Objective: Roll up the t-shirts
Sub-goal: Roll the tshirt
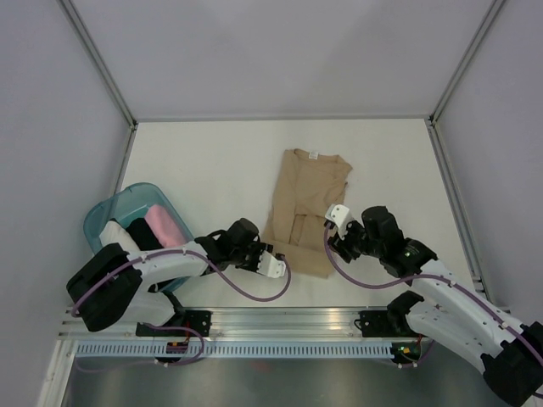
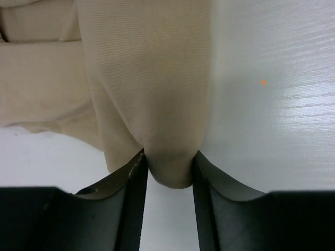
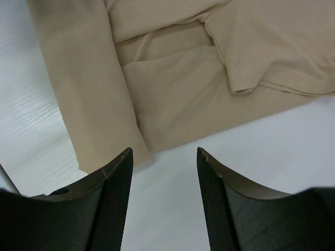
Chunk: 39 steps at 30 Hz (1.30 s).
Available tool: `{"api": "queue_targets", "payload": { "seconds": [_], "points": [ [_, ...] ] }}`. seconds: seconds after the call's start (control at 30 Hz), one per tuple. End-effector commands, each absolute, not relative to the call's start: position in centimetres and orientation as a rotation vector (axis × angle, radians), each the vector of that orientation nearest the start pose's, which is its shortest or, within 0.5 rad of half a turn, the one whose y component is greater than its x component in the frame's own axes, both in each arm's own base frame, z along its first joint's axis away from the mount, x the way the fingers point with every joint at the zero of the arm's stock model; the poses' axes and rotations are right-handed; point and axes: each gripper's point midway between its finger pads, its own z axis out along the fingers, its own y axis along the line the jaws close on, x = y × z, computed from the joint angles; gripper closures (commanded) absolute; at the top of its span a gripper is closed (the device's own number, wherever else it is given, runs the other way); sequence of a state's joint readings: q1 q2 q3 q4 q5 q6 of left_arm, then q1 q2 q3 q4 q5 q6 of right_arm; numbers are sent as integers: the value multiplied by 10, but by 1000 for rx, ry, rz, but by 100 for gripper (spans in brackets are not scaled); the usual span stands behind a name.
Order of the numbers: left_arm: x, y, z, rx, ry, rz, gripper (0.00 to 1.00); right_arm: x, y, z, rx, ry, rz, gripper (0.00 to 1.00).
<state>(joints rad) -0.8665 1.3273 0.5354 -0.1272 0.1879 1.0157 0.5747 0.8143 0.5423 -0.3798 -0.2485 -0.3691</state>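
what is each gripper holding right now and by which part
The left gripper pinches the tan t-shirt by a bunched fold at its near hem. The right gripper is open, holding nothing.

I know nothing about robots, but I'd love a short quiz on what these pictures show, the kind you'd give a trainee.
1. True or false: the right gripper is clamped on the tan short-sleeved cloth t-shirt.
2. Which holds a fold of that t-shirt between its fingers? A) the left gripper B) the right gripper C) neither
3. Fill in: the pink rolled cloth bundle lies in the translucent teal plastic ____.

Key: 1 false, its jaws stand open with nothing between them; 2 A; 3 basket.
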Motion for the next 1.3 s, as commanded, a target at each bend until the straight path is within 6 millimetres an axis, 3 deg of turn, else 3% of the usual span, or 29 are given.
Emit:
{"api": "queue_targets", "payload": {
  "seconds": [0.0, 0.03, 0.13, 0.23, 0.43, 0.73, 0.8, 0.93, 1.03, 1.17, 1.2, 1.27],
  "points": [
    [206, -236, 21, 2025, 1425, -154, 58, 196, 167, 100, -1309, 1880, 326, 43],
    [207, -237, 22, 2017, 1437, -152, 69, 184, 176, 93, -1382, 1864, 350, 43],
    [207, -240, 24, 2011, 1495, -182, 88, 165, 200, 89, -1478, 1806, 418, 43],
    [196, -242, 31, 2019, 1574, -307, 97, 157, 210, 84, -1498, 1756, 346, 44],
    [180, -249, 48, 1969, 1699, -581, 98, 147, 217, 70, -1626, 1702, 338, 40],
    [185, -249, 52, 1962, 1774, -686, 98, 165, 203, 32, -1630, 1799, 166, 37],
    [187, -248, 53, 1960, 1776, -709, 98, 165, 203, 31, -1640, 1799, 161, 43],
    [185, -242, 54, 1966, 1804, -770, 98, 161, 207, 40, -1664, 1794, 204, 83],
    [173, -235, 54, 1991, 1834, -841, 98, 139, 213, 39, -1788, 1795, 342, 98],
    [152, -227, 63, 2046, 1849, -984, 98, 106, 208, 43, -1985, 1753, 561, 100],
    [151, -224, 62, 2047, 1859, -1008, 98, 113, 208, 52, -1948, 1765, 588, 100],
    [149, -222, 67, 2076, 1822, -1052, 98, 104, 207, 61, -1946, 1748, 711, 100]
  ]
}}
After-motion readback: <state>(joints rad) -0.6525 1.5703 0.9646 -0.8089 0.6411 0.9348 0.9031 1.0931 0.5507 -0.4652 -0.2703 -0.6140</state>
